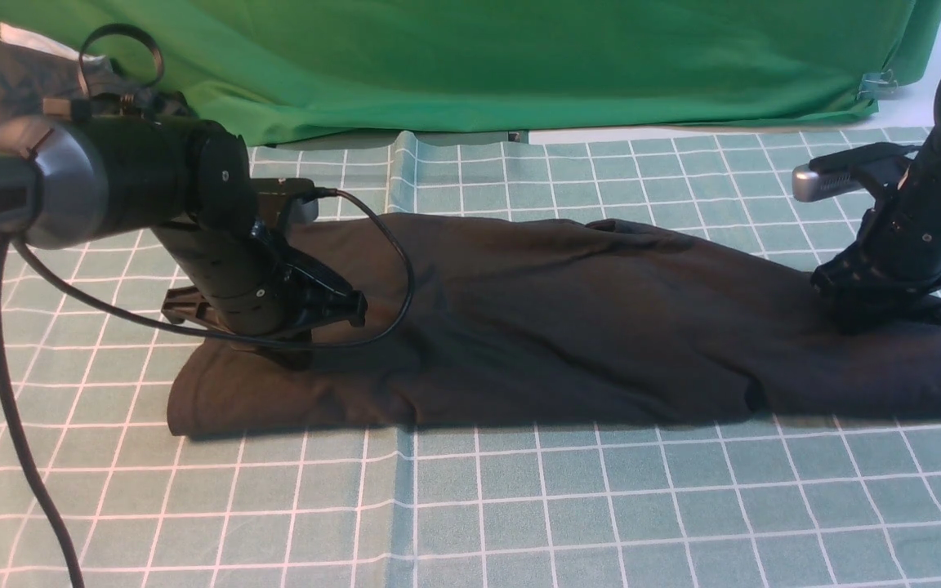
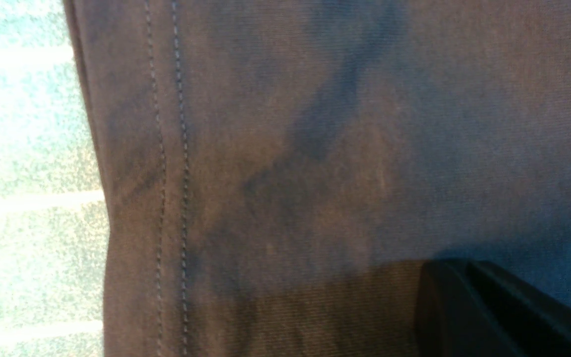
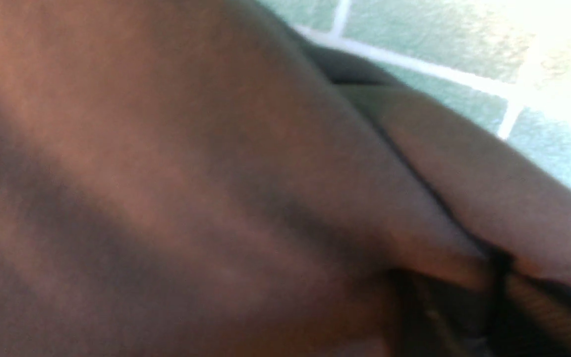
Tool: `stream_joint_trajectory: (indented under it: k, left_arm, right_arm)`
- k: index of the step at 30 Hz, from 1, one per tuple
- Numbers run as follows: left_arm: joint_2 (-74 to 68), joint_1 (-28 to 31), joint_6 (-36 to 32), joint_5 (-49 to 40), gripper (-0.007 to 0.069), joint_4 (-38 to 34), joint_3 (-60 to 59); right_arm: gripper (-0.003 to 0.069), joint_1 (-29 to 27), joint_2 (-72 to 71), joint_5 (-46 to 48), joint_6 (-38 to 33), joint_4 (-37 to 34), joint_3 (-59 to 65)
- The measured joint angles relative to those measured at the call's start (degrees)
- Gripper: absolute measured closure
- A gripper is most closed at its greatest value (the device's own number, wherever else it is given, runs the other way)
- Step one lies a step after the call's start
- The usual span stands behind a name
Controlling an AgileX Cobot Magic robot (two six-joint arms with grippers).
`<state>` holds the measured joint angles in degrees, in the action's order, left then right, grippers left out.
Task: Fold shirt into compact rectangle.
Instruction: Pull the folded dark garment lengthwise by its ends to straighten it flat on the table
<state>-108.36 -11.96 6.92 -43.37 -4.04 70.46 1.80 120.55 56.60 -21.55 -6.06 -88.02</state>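
Two ends of one long band are what I have under me, so I judge the job roughly half done. At the left of the front view my left gripper [image 1: 274, 349] is pressed down onto the left end of the large black long-sleeved cotton shirt [image 1: 560, 327]. Its jaws are clenched, though I cannot tell whether any cloth sits between them. My left wrist view shows only flat fabric with a double row of hem stitching [image 2: 182, 148] beside the pale green checked tablecloth [image 2: 28, 148]. Across the middle of the front view the shirt lies as a narrow strip, with sleeves and chest print out of sight, so I take the lengthwise folds to be made. At the right edge my right gripper [image 1: 879, 314] is down on the other end, where the cloth bunches. Whether it is released or grasping I cannot tell. What remains, as I read it, is bringing one end over the other, perhaps twice, and flattening the wrinkled edges into a compact rectangle.
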Motion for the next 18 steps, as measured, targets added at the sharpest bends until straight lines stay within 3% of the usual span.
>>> stream_joint_trajectory:
  k: [3,5,10,18]
  left_arm:
    - [0.0,0.0,-0.05,0.0,0.0617,-0.18,0.0]
    - [0.0,0.0,-0.05,0.0,0.0617,-0.34,0.0]
    - [0.0,0.0,-0.05,0.0,0.0617,-0.72,0.0]
    - [0.0,0.0,-0.78,0.0,0.0617,-0.73,0.0]
  right_arm:
    - [0.0599,0.0,0.06,2.24,0.22,0.0,-0.78]
    - [0.0627,0.0,0.06,5.76,0.67,0.0,-1.99]
    - [0.0637,0.0,-1.09,10.14,1.38,-0.06,-2.93]
    - [0.0636,-0.34,-5.91,8.03,3.01,1.69,-3.15]
